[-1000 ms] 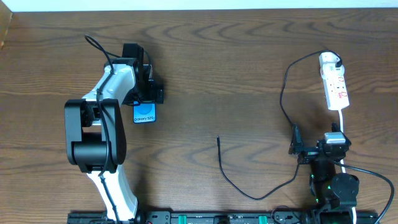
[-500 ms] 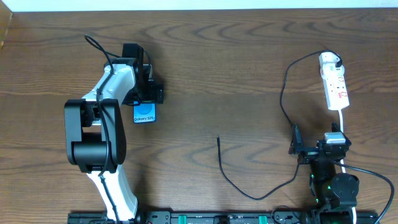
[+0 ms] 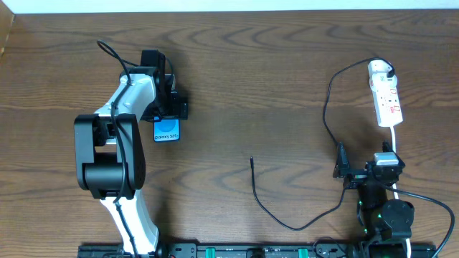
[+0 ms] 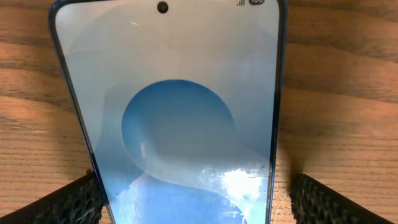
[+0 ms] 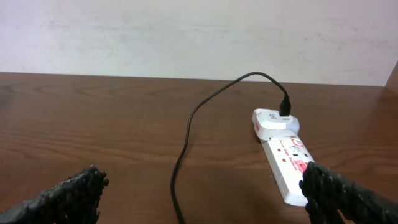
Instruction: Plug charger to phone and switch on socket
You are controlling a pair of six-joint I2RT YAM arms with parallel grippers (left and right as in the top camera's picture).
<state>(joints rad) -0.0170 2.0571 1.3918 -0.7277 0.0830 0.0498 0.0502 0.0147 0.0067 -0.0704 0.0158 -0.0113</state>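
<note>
Charger [image 3: 287, 223] sits in socket [image 3: 387, 100] near table's right edge, tip loose; left gripper [image 4: 198, 198] spread astride phone [image 4: 168, 93], right gripper [image 5: 200, 194] spread, empty; plugging, switching apparently remain.

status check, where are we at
Left gripper open astride phone; right gripper open, empty. Charger tip loose on table, unplugged. No obstruction seen.

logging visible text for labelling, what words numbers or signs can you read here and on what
"Galaxy S25", dark, on the phone screen in the overhead view; whatever follows is too small to tell.
"100", blurred, in the status bar at the top of the phone's screen, left wrist view.
Red marks on the socket: too small to read in either view.
</note>
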